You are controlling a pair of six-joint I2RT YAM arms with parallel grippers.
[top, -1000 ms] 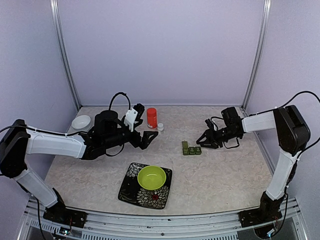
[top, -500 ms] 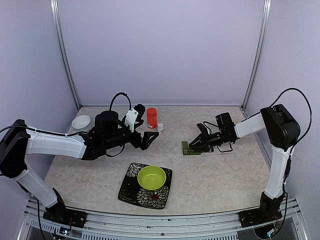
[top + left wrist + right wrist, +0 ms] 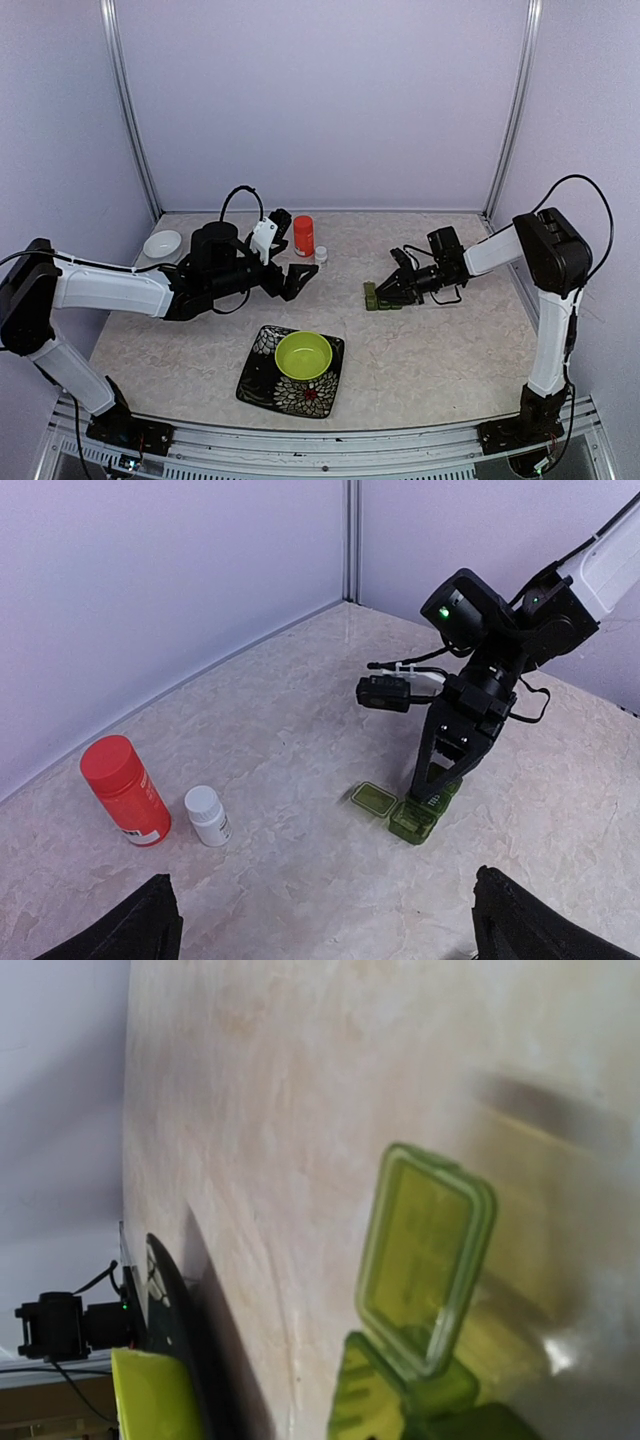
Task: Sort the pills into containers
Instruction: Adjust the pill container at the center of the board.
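The dark green pillbox [image 3: 410, 822] lies on the table right of centre, its end lid [image 3: 374, 798] flipped open and flat. In the right wrist view that open lid [image 3: 425, 1260] shows at the lower right and no fingers show. My right gripper [image 3: 432, 790] reaches in at a low slant with its tips on the pillbox [image 3: 371, 296], next to the open compartment. Its fingers are drawn together, and I cannot tell whether they pinch anything. My left gripper [image 3: 330, 930] hovers wide open and empty, well left of the box. No pills show in any view.
A red-orange bottle [image 3: 125, 790] and a small white bottle [image 3: 208, 815] stand at the back, left of the pillbox. A lime-green bowl [image 3: 303, 354] sits on a dark patterned plate [image 3: 318, 398] at the front. A white dish [image 3: 162, 243] lies at the back left.
My right gripper has moved left and down onto the pillbox, and its fingers have closed in. The left arm has not moved.
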